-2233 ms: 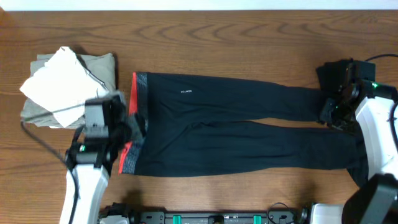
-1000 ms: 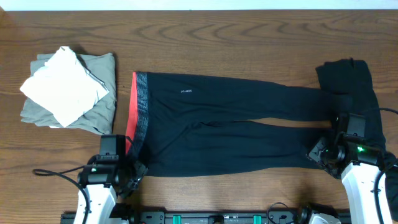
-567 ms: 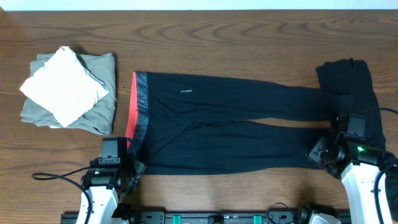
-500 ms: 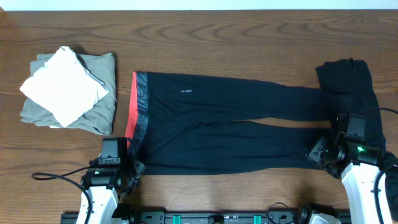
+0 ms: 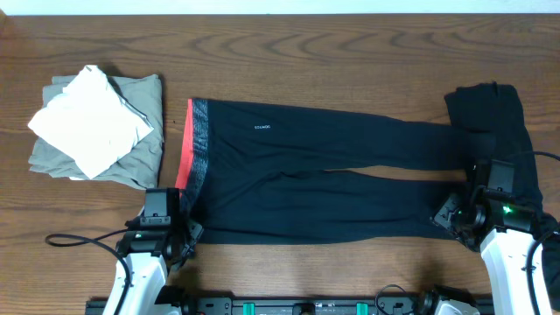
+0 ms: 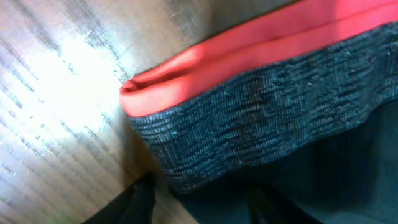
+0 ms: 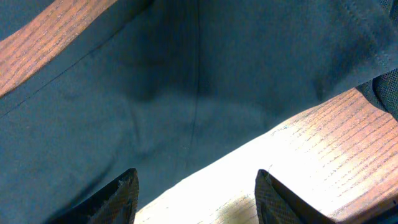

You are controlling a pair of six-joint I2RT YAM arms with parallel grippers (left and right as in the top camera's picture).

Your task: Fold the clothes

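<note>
Pinch both layers before lifting evenly: open left gripper (image 6: 199, 199) at the waistband corner (image 6: 186, 106), open right gripper (image 7: 196, 180) at the near hem of the pants (image 5: 350, 175) spread flat across the table (image 5: 350, 52).

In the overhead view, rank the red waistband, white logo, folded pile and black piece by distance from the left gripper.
1. Red waistband, right at the left gripper.
2. Folded pile, up left, and white logo, up right: too close to call.
3. Black piece, far right.
</note>
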